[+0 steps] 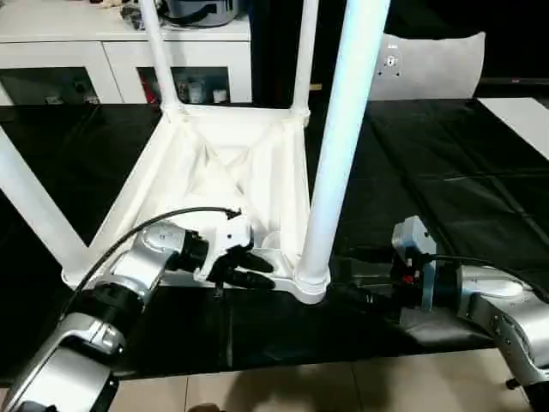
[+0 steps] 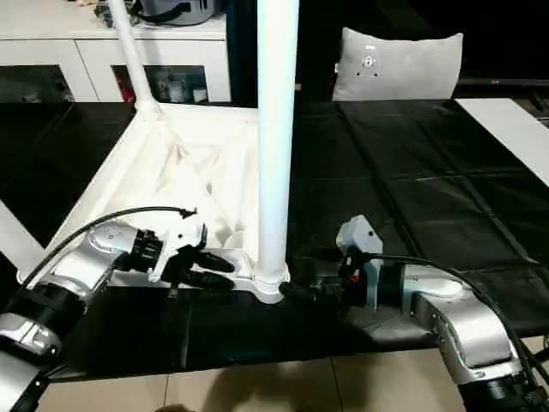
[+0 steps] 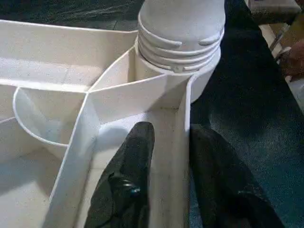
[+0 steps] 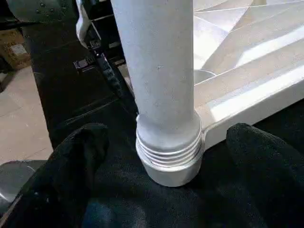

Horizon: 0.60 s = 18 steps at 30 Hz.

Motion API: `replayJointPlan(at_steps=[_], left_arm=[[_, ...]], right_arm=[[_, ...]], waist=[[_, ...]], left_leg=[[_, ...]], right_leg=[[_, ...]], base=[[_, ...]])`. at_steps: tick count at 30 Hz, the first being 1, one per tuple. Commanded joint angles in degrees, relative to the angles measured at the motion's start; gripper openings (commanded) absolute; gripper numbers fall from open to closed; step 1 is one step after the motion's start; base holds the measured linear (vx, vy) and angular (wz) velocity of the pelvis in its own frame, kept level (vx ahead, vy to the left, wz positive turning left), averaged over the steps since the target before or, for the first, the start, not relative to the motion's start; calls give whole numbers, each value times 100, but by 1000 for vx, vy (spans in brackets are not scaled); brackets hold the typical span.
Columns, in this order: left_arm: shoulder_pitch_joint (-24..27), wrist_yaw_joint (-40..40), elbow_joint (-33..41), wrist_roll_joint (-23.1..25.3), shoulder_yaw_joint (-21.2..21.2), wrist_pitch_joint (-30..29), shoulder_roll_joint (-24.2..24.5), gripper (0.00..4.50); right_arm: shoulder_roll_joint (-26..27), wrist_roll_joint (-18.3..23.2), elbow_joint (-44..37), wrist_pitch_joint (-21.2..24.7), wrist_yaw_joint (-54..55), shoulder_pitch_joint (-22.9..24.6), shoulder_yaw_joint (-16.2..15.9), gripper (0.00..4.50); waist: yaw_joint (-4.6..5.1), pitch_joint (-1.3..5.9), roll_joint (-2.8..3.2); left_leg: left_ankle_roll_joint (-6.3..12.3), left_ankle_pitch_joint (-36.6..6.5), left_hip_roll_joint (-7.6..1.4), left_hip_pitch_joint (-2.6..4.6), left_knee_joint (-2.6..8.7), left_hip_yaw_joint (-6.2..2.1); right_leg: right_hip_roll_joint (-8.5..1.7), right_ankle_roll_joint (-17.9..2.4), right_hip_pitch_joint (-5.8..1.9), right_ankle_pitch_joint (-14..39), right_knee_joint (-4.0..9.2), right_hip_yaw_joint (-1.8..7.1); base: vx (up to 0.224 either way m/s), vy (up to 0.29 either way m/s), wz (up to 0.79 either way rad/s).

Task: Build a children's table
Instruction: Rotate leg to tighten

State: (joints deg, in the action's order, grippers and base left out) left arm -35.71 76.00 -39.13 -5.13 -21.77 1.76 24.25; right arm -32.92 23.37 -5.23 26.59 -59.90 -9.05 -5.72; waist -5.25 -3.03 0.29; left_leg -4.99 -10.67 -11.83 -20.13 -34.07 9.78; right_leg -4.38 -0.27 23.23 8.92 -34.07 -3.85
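The white tabletop (image 1: 214,163) lies upside down on the black table, ribs up. Legs stand in its far left (image 1: 157,51), far right (image 1: 306,51) and near right (image 1: 343,129) corner sockets, and another leg (image 1: 34,206) slants up at the near left. My left gripper (image 1: 249,270) is open around the tabletop's near rim wall (image 3: 183,142), one finger (image 3: 126,185) inside it and one outside. My right gripper (image 2: 300,290) is open, its fingers either side of the near right leg's threaded base (image 4: 168,152) without touching it.
A grey cushion (image 1: 429,64) leans at the back right. A white cabinet (image 1: 86,51) stands behind the table. A white board (image 1: 523,116) lies at the far right. The table's front edge and the tan floor (image 1: 343,386) lie just below my arms.
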Motion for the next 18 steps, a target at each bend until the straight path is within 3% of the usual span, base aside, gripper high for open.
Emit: replayJointPlan(at_steps=[1, 8, 9, 13, 14, 18], left_arm=[[-53, 41, -138, 116, -25, 32, 2, 98], [-91, 110, -270, 218, -84, 106, 31, 50], [-96, 121, -285, 226, -81, 119, 28, 26], [-110, 215, -300, 228, -31, 162, 5, 11], [-89, 326, -221, 212, -54, 154, 16, 1], [14, 587, 39, 218, -185, 198, 49, 0]], right_arm=[[-54, 28, -4, -53, -34, -81, -3, 450], [-44, -3, 78, -140, -116, -126, -33, 450], [-40, -8, 89, -150, -121, -132, -36, 450], [29, -58, 193, -321, -177, -214, -65, 450], [67, -66, 258, -385, -276, -289, -135, 431], [116, -104, 446, -450, -482, -439, -306, 413]], waist=[[-31, 347, -7], [-26, 338, -6], [-23, 331, -5], [-11, 321, -9], [-8, 325, -1], [-2, 344, 1]], left_leg=[[85, -1717, -90, 18, 449, -37], [92, -1769, -86, 30, 447, -36], [90, -1797, -79, 32, 446, -36], [80, -1897, -70, 45, 442, -44], [83, -1889, -71, 37, 443, -51], [94, -1829, -107, 32, 461, -56]], right_leg=[[-349, -740, -269, 2673, 524, 197], [-349, -704, -252, 2842, 546, 190], [-350, -689, -248, 2921, 559, 185], [-355, -589, -232, 3215, 598, 165], [-359, -580, -241, 3216, 595, 163], [-360, -741, -248, 2876, 546, 186]], base=[[0, 0, 0], [0, 0, 0], [0, 0, 0], [0, 0, 0], [0, 0, 0], [0, 0, 0]])
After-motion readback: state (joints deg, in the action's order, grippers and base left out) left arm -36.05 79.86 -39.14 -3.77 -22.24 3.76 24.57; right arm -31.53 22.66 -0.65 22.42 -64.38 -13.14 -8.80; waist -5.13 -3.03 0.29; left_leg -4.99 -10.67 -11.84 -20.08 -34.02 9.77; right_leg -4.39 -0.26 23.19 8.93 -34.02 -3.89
